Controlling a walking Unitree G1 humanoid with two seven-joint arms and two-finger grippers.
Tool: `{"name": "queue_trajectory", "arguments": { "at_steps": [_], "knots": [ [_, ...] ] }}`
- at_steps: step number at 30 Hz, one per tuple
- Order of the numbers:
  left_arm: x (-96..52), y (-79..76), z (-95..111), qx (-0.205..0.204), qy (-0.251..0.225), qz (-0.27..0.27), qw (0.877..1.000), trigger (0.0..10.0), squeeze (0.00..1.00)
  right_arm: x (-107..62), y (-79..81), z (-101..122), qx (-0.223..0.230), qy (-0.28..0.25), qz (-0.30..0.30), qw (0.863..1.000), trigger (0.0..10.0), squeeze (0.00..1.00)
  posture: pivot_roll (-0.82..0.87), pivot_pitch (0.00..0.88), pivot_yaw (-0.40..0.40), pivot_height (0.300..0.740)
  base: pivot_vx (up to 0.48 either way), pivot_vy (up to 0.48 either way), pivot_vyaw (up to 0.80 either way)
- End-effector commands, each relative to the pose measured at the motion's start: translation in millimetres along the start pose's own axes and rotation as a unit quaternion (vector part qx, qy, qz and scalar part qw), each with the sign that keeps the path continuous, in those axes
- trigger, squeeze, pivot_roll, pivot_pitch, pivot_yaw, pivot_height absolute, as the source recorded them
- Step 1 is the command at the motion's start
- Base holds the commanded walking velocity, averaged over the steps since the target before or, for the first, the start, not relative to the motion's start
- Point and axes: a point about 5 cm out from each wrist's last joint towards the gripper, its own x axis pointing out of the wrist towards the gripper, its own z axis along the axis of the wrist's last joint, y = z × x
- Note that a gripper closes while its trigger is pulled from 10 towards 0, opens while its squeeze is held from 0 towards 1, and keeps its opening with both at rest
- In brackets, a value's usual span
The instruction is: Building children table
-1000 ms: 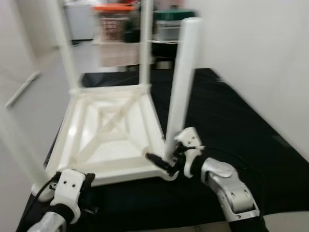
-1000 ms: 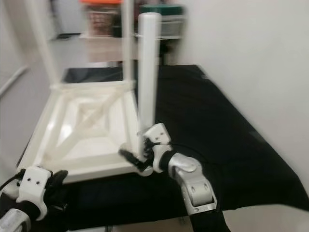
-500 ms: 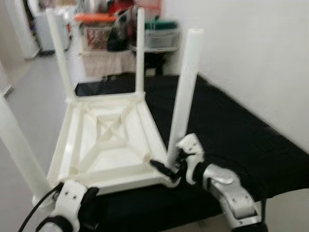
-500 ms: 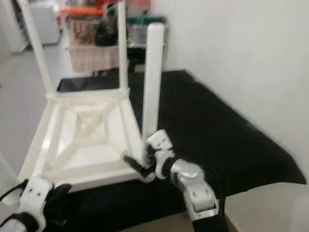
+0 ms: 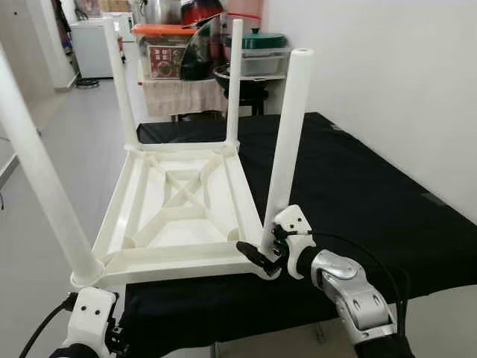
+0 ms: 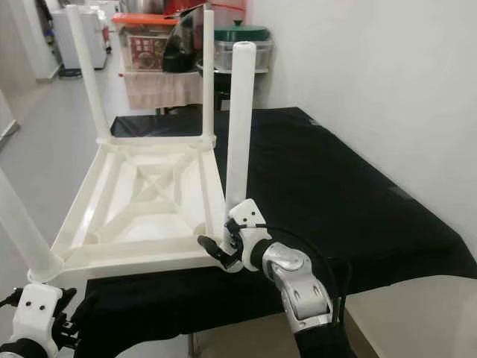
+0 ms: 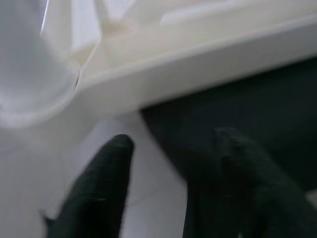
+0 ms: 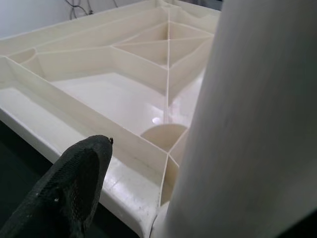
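The right claw (image 5: 261,256) grips the near-right leg (image 5: 288,138) at its foot, the leg standing upright in the upturned table (image 5: 179,216); the left claw (image 7: 168,188) hangs open below the near-left corner.

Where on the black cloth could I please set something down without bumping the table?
The free patch is the black cloth between the upturned white table and the wall, back to its far edge. It is crowded at the near corner, where the right gripper holds the near right leg; the left gripper hangs below the near left corner.
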Motion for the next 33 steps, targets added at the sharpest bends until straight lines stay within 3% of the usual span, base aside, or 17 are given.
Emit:
{"name": "queue_trajectory", "arguments": {
  "at_steps": [1, 6, 10, 15, 16, 25, 26, 27, 33],
  "knots": [
    [-2.7, 5.7, -6.5, 0.004, 0.009, 0.013, 1.000, 10.0, 1.00, 2.3, -3.0, 1.4, -0.001, 0.002, -0.011, 1.000, 10.0, 0.00, 0.09, 0.000, -0.023, 0.740, 0.000, 0.000, 0.00],
    [-13.3, 12.4, -18.5, -0.003, 0.022, 0.036, 0.999, 10.0, 1.00, 3.3, -6.0, 0.2, 0.002, 0.007, -0.023, 1.000, 10.0, 0.00, 0.09, 0.000, -0.023, 0.740, 0.000, 0.000, 0.00],
    [-14.4, 17.6, -16.2, -0.005, 0.012, 0.050, 0.999, 10.0, 1.00, 3.8, -7.3, -0.3, 0.002, 0.009, -0.026, 1.000, 10.0, 0.00, 0.09, 0.000, -0.029, 0.740, 0.000, 0.000, 0.00],
    [-8.0, 29.5, 4.6, 0.000, -0.032, 0.069, 0.997, 10.0, 1.00, 5.0, -8.6, -0.5, 0.001, 0.011, -0.030, 1.000, 10.0, 0.00, 0.09, 0.000, -0.033, 0.740, 0.000, 0.000, 0.00],
    [-1.6, 34.1, 25.4, 0.004, -0.069, 0.066, 0.995, 10.0, 1.00, 5.1, -8.9, -0.4, 0.001, 0.012, -0.031, 0.999, 10.0, 0.00, 0.09, 0.000, -0.034, 0.740, 0.000, 0.000, 0.00],
    [14.0, 30.4, 74.0, 0.022, -0.149, 0.028, 0.988, 10.0, 1.00, 4.9, -11.5, -0.4, 0.004, 0.012, -0.040, 0.999, 10.0, 0.00, 0.08, 0.000, -0.036, 0.740, 0.000, 0.000, 0.00],
    [16.3, 27.4, 81.4, 0.024, -0.160, 0.013, 0.987, 10.0, 0.38, 4.8, -12.6, -0.2, 0.004, 0.012, -0.043, 0.999, 10.0, 0.00, 0.08, 0.000, -0.036, 0.740, 0.000, 0.000, 0.00],
    [18.5, 23.9, 92.3, 0.025, -0.178, -0.007, 0.984, 10.0, 0.00, 4.4, -15.1, 0.0, 0.004, 0.012, -0.050, 0.999, 10.0, 0.00, 0.07, 0.000, -0.039, 0.740, 0.000, 0.000, 0.00],
    [18.2, 21.9, 104.1, 0.023, -0.195, -0.021, 0.980, 10.0, 0.00, 3.9, -18.5, 3.1, 0.004, 0.007, -0.057, 0.998, 10.0, 0.00, 0.06, 0.000, -0.036, 0.740, 0.000, 0.000, 0.00]
  ]
}}
